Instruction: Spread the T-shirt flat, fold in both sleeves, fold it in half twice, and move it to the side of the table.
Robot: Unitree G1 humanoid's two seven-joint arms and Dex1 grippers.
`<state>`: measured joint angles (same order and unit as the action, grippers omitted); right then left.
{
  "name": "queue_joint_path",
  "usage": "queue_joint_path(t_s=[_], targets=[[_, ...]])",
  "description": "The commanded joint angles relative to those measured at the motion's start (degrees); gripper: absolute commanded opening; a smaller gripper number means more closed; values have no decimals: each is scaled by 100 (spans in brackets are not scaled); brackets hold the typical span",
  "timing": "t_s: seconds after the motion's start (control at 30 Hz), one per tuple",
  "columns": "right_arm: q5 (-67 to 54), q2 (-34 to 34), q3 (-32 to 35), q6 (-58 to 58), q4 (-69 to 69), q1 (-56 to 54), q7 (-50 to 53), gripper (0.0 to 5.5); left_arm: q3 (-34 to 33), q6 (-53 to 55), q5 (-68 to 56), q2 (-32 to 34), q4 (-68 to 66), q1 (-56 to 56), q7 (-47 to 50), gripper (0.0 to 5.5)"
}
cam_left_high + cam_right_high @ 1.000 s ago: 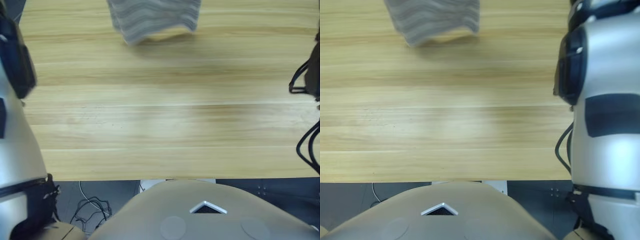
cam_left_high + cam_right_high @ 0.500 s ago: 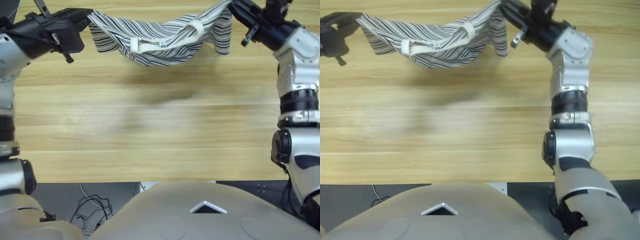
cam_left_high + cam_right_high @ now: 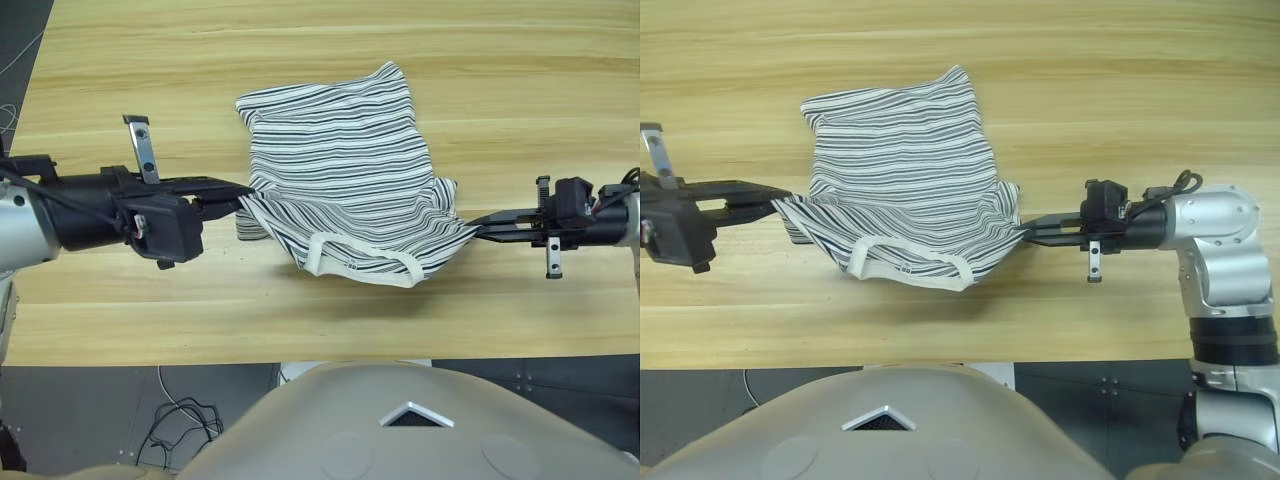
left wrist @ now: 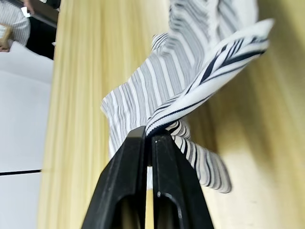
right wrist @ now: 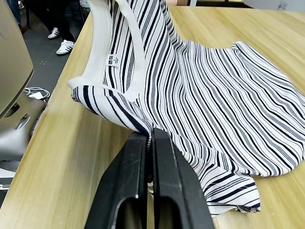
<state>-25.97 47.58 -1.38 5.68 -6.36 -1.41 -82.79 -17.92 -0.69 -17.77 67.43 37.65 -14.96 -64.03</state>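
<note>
A black-and-white striped T-shirt (image 3: 345, 170) lies on the wooden table (image 3: 520, 110), its hem end flat toward the far side and its white collar (image 3: 362, 262) nearest me, sagging just above the wood. My left gripper (image 3: 244, 199) is shut on the shirt's left shoulder edge, seen close in the left wrist view as the gripper (image 4: 149, 137) pinching striped cloth (image 4: 200, 90). My right gripper (image 3: 476, 229) is shut on the right shoulder edge; the right wrist view has the gripper (image 5: 149, 132) clamped on the fabric (image 5: 205, 90). The shoulder line is stretched between both grippers.
Bare wood surrounds the shirt on the left, right and far sides. The table's front edge (image 3: 150, 362) runs close below the collar, with cables on the floor (image 3: 185, 415) beneath. In the right wrist view, a person's shoes (image 5: 64, 45) stand on the floor past the table.
Both arms have brought the shirt from high at the far side down and toward me. Its body now lies on the table, and the grippers are lower.
</note>
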Motion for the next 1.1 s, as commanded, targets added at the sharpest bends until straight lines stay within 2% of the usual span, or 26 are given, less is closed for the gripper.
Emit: queue_joint_path(t_s=[0.03,0.17,0.23,0.4,0.43,0.6,0.7,0.87,0.97,1.1], targets=[[573,-127,-328,-335,-18,171,305,11,174,70,480,-10,117,-906,-371,10],[1211,-331,-800,-711,36,435,685,11,1493,-542,2137,-134,-441,-1703,-128,10],[1383,-311,-936,-795,7,502,772,11,1929,-798,2796,-153,-637,-2010,-3,10],[1435,-15,-947,-626,-346,617,779,11,2201,-1193,3554,-123,-694,-2302,210,10],[1403,50,-929,-557,-446,642,755,11,2204,-1268,3606,-128,-692,-2322,242,10],[1146,178,-752,-194,-732,546,752,10,2231,-1449,3543,-367,-574,-1988,470,86],[978,293,-660,-69,-958,537,660,64,2151,-1483,3631,-366,-597,-1901,548,132],[821,817,-463,-207,-1165,705,144,70,1757,-1567,3329,-325,-117,-2063,491,137],[754,1236,-393,-150,-1244,777,-217,70,1313,-1157,2488,-230,551,-2612,53,137],[711,1358,-377,-96,-1234,687,-297,70,945,-874,2158,-178,911,-3422,-420,137]])
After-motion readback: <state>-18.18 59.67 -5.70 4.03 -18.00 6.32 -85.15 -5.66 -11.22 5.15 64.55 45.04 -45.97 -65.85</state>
